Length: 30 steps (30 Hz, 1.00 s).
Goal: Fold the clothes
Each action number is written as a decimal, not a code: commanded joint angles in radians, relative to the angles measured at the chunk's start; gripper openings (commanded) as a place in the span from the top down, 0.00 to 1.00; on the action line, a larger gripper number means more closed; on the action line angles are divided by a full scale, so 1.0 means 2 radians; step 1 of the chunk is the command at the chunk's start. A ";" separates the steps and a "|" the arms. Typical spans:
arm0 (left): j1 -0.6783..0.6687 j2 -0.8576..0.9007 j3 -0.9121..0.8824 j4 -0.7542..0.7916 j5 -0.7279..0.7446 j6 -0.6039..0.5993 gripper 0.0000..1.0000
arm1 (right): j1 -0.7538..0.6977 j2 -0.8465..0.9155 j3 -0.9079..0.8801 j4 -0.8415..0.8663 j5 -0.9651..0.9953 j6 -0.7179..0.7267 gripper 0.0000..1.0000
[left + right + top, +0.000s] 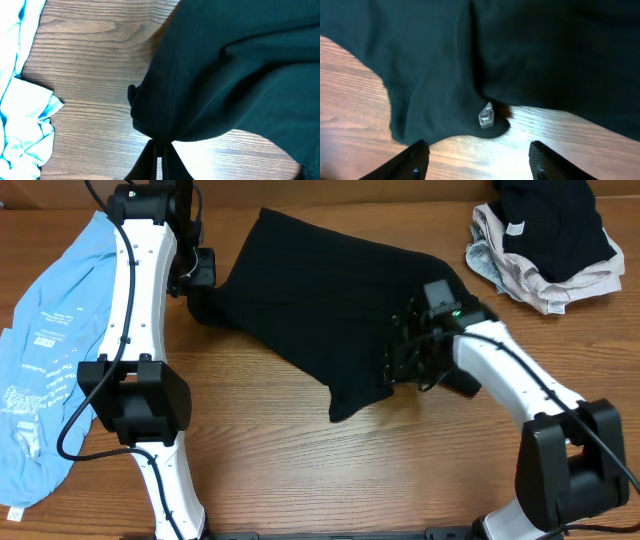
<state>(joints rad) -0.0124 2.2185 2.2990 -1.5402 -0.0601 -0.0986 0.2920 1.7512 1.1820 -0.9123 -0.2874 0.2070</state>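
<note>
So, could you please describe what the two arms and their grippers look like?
The left arm and right arm have white links, black joint housings and black cables. A green light glows on the right wrist. The right gripper has dark tapered fingers.

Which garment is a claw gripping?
The black garment in the middle, pinched by the left claw; the light blue shirt and corner pile are not held.
</note>
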 commanded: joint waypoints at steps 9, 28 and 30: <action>0.003 -0.003 0.004 0.002 0.004 -0.003 0.96 | 0.028 0.029 -0.069 0.089 0.033 0.041 0.42; 0.006 -0.012 0.035 -0.020 0.010 -0.008 0.96 | -0.008 -0.006 -0.007 0.027 0.019 0.029 0.96; 0.010 -0.021 0.072 -0.037 0.010 -0.009 0.96 | -0.034 -0.033 0.047 -0.027 0.020 0.012 0.96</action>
<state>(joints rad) -0.0101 2.2181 2.3352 -1.5948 -0.0502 -0.1020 0.2962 1.7969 1.1225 -0.9039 -0.2535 0.2752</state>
